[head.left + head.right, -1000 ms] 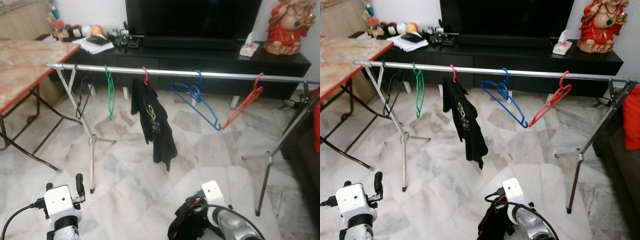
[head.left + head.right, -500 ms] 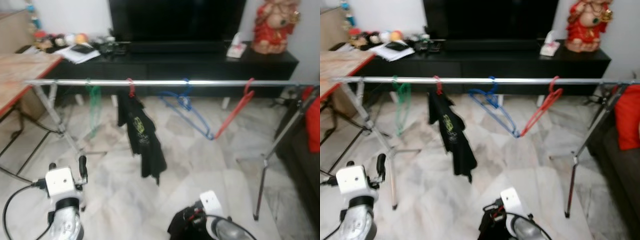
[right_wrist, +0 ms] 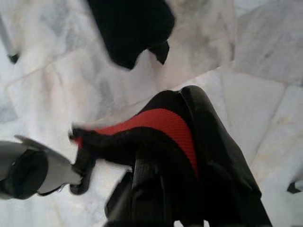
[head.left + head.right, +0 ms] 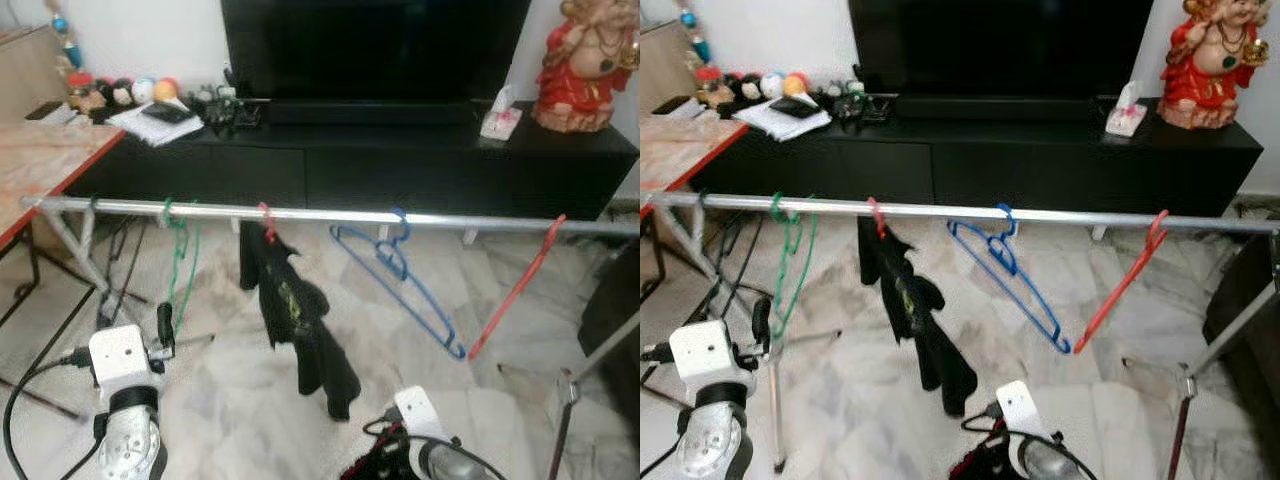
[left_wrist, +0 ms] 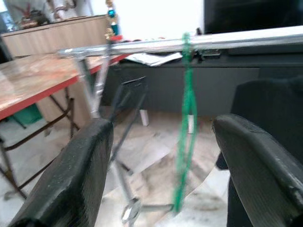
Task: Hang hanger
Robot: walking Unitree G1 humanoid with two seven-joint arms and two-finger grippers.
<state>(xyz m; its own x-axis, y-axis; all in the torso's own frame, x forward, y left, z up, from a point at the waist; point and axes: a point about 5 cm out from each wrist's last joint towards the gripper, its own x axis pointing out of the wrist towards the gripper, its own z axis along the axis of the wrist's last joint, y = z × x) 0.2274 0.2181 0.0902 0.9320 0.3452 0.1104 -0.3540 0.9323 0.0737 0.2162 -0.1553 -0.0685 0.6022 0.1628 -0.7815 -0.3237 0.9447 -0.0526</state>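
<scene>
Low at the bottom of your head views, the right gripper (image 3: pixel 156 189) holds a bundle of black and red garment (image 3: pixel 161 127); the wrist view shows the fingers closed on that fabric, but you cannot tell whether a hanger sits inside it. Ahead of you runs the silver rail (image 4: pixel 330 214) of a drying rack, spanning the scene from left to right. On it, from your left, hang a green hanger (image 4: pixel 180 260), a red hook carrying a black shirt (image 4: pixel 295 320), a blue hanger (image 4: pixel 400 285) tilted down to the right, and a red hanger (image 4: pixel 515 290) also tilted. The left gripper (image 5: pixel 161 156) is raised in front of the rail's left end, its fingers (image 5: pixel 75 175) spread wide with nothing between them; the green hanger appears beyond them, apart from both. Behind the rack stands a long black TV cabinet (image 4: pixel 400 165) bearing a dark screen (image 4: pixel 375 45), a red figurine (image 4: pixel 590 65) at the right and small clutter at the left. A wood-topped counter (image 4: pixel 45 165) with a red edge stands at your left. The floor (image 4: pixel 230 380) is pale marble.
</scene>
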